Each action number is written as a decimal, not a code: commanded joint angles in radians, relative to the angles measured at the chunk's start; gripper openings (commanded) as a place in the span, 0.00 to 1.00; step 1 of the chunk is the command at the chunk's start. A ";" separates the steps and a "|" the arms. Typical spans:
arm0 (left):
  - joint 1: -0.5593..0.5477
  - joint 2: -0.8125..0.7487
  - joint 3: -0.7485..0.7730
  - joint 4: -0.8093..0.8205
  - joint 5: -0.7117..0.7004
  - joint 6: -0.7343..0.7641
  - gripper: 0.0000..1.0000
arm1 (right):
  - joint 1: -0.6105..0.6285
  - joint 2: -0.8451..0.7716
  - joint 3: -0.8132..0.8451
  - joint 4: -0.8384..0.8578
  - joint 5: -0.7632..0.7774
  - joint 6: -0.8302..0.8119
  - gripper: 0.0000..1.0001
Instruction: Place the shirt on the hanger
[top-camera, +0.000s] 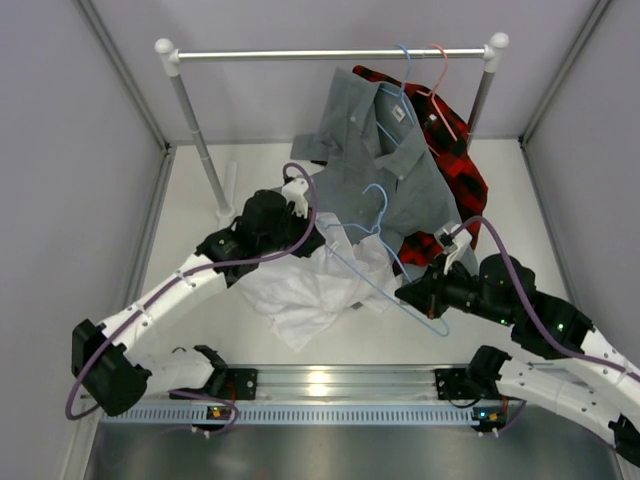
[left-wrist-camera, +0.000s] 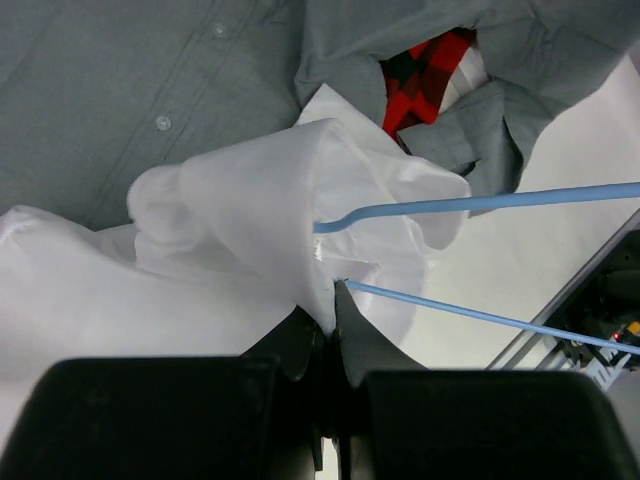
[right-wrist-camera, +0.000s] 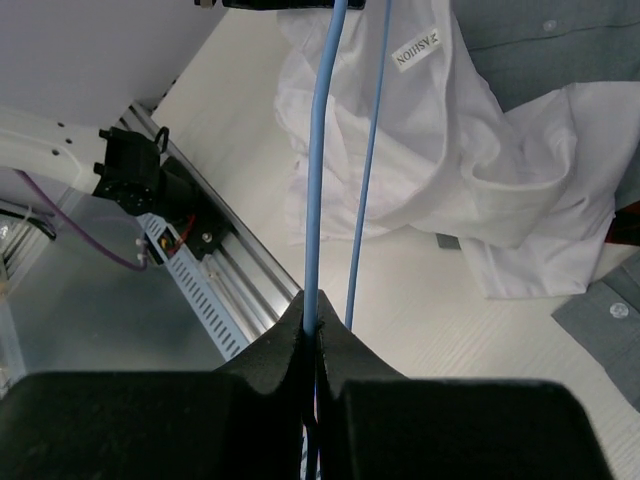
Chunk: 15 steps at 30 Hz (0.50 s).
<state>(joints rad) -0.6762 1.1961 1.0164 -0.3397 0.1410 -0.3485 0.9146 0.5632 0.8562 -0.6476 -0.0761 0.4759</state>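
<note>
The left gripper (left-wrist-camera: 330, 305), at the lower centre of its wrist view, is fully closed and pinches a fold of the shirt (left-wrist-camera: 260, 200). This grip likely lifts the fabric so that an opening faces the wire. The right gripper (right-wrist-camera: 316, 315) is also fully closed. It clamps the upper wire of the hanger (right-wrist-camera: 322, 150), which runs up the centre of its wrist view toward the shirt. Holding the hanger at the corner far from the fabric leaves the other end free to enter the garment. In the left wrist view, one wire of the hanger comes in from the right edge and disappears into the bunched white fabric. A second wire passes just below it. The frames do not show which opening of the shirt this is. In the top view, the shirt lies crumpled on the table (top-camera: 185, 215) at centre frame, between the two grippers. It is partly on top of the grey shirt (top-camera: 385, 150). The hanger crosses it diagonally toward the lower right. Judged from this, insertion has begun but neither shoulder is seated. Count: three shirts, namely the white one, the grey one and the plaid shirt (top-camera: 455, 160). Count: three hangers, namely the held one, a second blue hanger (top-camera: 407, 75) bearing the grey shirt, and a pink hanger (top-camera: 443, 70). There is one rail (top-camera: 300, 55), at the top of the frame.
</note>
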 joint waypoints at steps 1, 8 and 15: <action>-0.020 -0.050 0.115 -0.140 0.045 0.105 0.00 | -0.008 0.004 0.003 0.153 -0.054 0.050 0.00; -0.059 -0.128 0.243 -0.260 0.088 0.121 0.00 | -0.010 0.113 -0.054 0.390 -0.096 0.112 0.00; -0.074 -0.130 0.339 -0.413 -0.079 0.141 0.00 | 0.022 0.273 0.017 0.374 0.364 0.099 0.00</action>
<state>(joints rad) -0.7403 1.0840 1.3014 -0.6773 0.1253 -0.2291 0.9192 0.8463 0.8455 -0.3557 -0.0288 0.5629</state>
